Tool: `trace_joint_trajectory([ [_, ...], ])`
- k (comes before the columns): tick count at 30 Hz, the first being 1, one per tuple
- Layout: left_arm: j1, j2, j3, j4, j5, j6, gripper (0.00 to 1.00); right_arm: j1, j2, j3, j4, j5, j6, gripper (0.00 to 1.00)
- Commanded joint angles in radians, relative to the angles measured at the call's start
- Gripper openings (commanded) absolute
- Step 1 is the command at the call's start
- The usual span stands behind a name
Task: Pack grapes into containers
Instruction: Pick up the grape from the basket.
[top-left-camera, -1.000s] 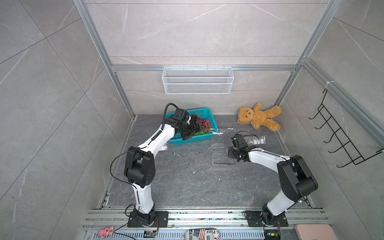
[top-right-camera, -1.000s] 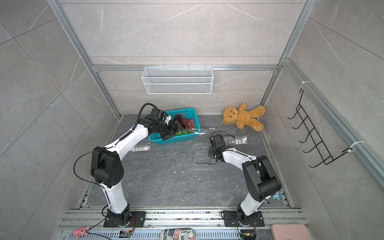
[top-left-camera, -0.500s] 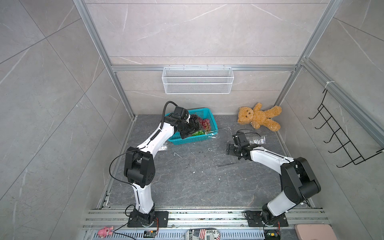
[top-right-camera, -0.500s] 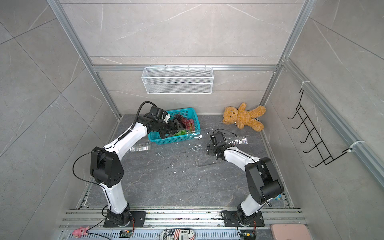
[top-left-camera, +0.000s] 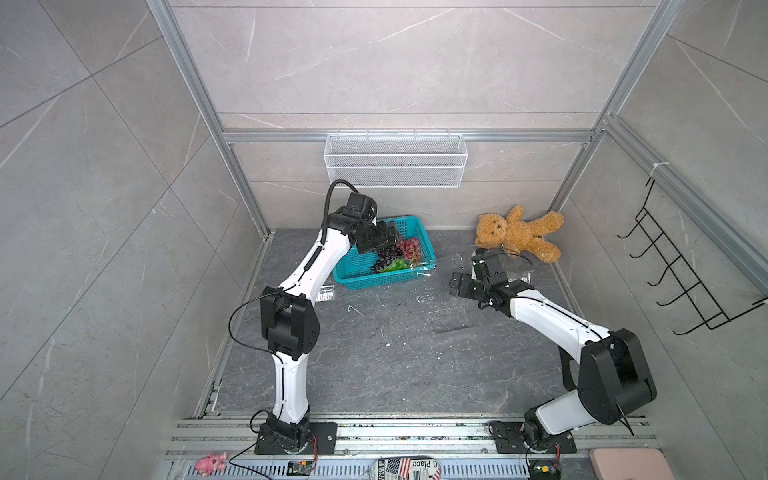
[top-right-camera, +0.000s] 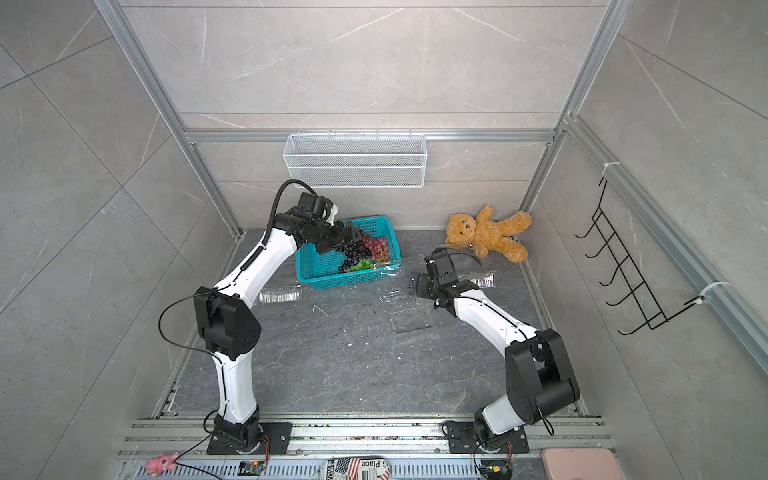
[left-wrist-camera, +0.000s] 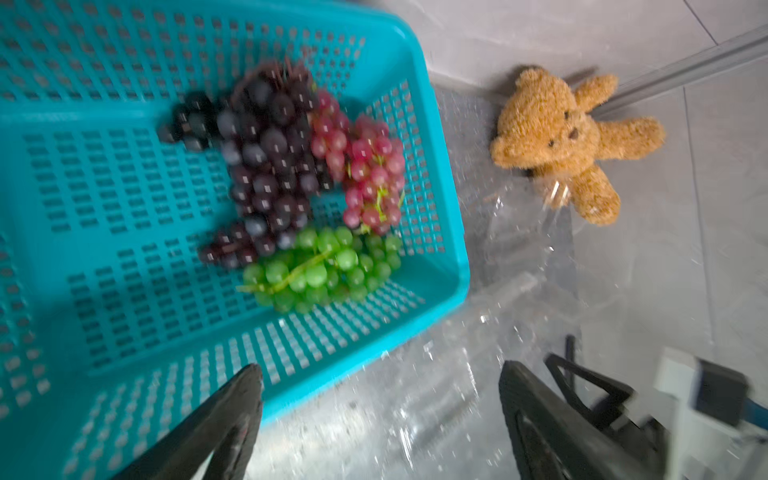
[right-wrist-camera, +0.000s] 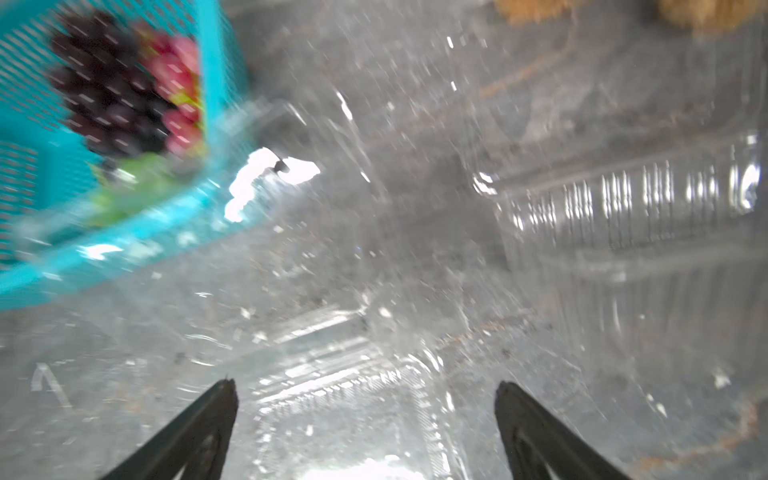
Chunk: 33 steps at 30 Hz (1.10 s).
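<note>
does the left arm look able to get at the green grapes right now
Probably yes: the left tool hovers open over the teal basket, and the green grapes lie uncovered, though close against its wall and the dark bunch.

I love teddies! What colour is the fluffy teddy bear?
The plush teddy bear is golden brown, clearest in the left wrist view.
</note>
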Motion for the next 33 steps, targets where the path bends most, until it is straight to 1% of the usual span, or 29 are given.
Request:
trace_joint_trajectory([
  [1,0.008,0.106,0.086,-0.048,-0.102,0.111,0.90,0.010,-0.021,0.054,0.028,-0.047,-0.001,0.99],
  [3,0.008,0.168,0.133,-0.046,-0.111,0.131,0.88,0.018,-0.006,0.089,0.019,-0.053,0.000,0.99],
  [6,0.004,0.236,0.214,-0.073,-0.062,0.121,0.81,0.027,0.018,0.139,0.002,-0.056,-0.001,0.99],
  [7,0.002,0.282,0.228,-0.078,-0.052,0.115,0.80,0.028,0.026,0.147,0.001,-0.056,-0.001,0.99],
  [12,-0.016,0.339,0.237,-0.074,-0.028,0.117,0.69,0.030,0.053,0.157,0.005,-0.066,0.009,0.99],
  [14,-0.020,0.352,0.239,-0.077,-0.033,0.124,0.67,0.029,0.055,0.155,0.006,-0.066,0.014,0.99],
  [16,-0.024,0.362,0.235,-0.077,-0.036,0.137,0.62,0.029,0.054,0.150,0.009,-0.066,0.017,0.99],
  [24,-0.041,0.323,0.143,-0.031,-0.061,0.139,0.61,0.030,0.061,0.151,0.005,-0.070,0.019,0.99],
  [29,-0.045,0.294,0.134,-0.026,-0.055,0.145,0.61,0.030,0.056,0.149,0.001,-0.063,0.017,0.99],
  [33,-0.052,0.258,0.114,-0.020,-0.085,0.148,0.61,0.030,0.055,0.148,-0.003,-0.065,0.019,0.99],
])
